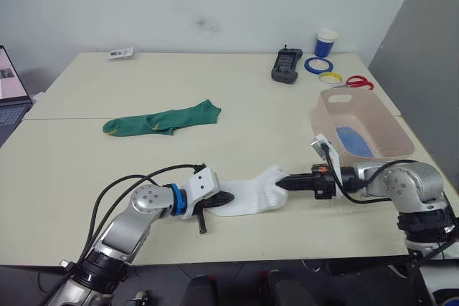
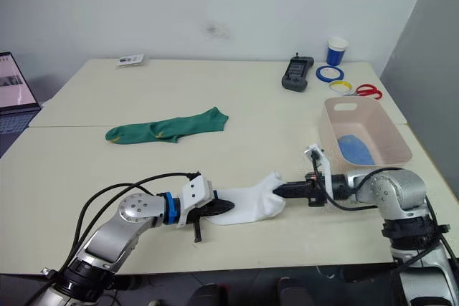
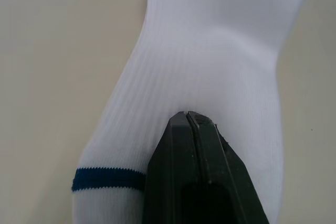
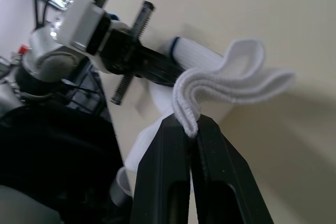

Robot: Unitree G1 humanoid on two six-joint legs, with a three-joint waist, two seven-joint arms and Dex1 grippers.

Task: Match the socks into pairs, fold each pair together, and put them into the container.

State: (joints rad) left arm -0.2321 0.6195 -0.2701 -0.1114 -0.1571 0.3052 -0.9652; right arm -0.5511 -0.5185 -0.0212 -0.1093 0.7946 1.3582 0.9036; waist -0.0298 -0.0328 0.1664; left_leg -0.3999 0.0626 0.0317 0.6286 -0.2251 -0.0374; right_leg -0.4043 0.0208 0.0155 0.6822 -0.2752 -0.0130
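A white pair of socks [image 1: 254, 193] lies stacked near the table's front edge. My left gripper [image 1: 229, 197] is shut, with its tips resting on top of one end of the white socks [image 3: 210, 51], by a blue stripe. My right gripper [image 1: 281, 182] is shut on the ribbed edges [image 4: 187, 119] at the other end, lifting them slightly. Two dark green socks [image 1: 163, 120] lie overlapped at mid-table on the left. The pink container [image 1: 373, 109] stands at the right with blue sock fabric [image 1: 353, 141] inside.
Behind the container lie red scissors [image 1: 356, 82], a yellow ring [image 1: 330, 77], a blue tape roll [image 1: 314, 65], a blue-and-white cup [image 1: 325, 43] and a black device [image 1: 286, 65]. A laptop [image 1: 8, 91] sits at the far left and a small card [image 1: 120, 53] at the back.
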